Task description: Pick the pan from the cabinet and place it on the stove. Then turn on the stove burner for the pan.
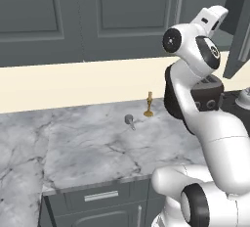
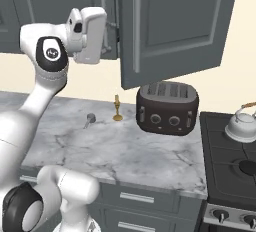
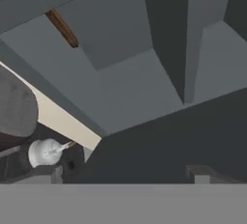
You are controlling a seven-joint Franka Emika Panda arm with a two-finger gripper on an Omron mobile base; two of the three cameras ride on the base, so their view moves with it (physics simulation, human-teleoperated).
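Observation:
My gripper [image 3: 123, 175] is open, its two tips far apart with nothing between them. The white hand [image 2: 90, 31] is raised high at the open cabinet [image 2: 170, 26], just left of the swung-out door's edge. In the hand view, grey cabinet panels [image 3: 125, 83] and a dark area lie ahead. I cannot make out the pan; it is hidden. The black stove [image 2: 227, 161] sits at the far right of the counter, below and to the right of the hand.
A dark four-slot toaster [image 2: 167, 108] stands on the marble counter [image 2: 125, 151] under the open door. A silver kettle [image 2: 242, 123] sits on the stove. A small gold stand [image 2: 117, 108] and a grey knob-like piece [image 2: 90, 119] lie near the wall. A brown stick [image 3: 61, 28] shows inside the cabinet.

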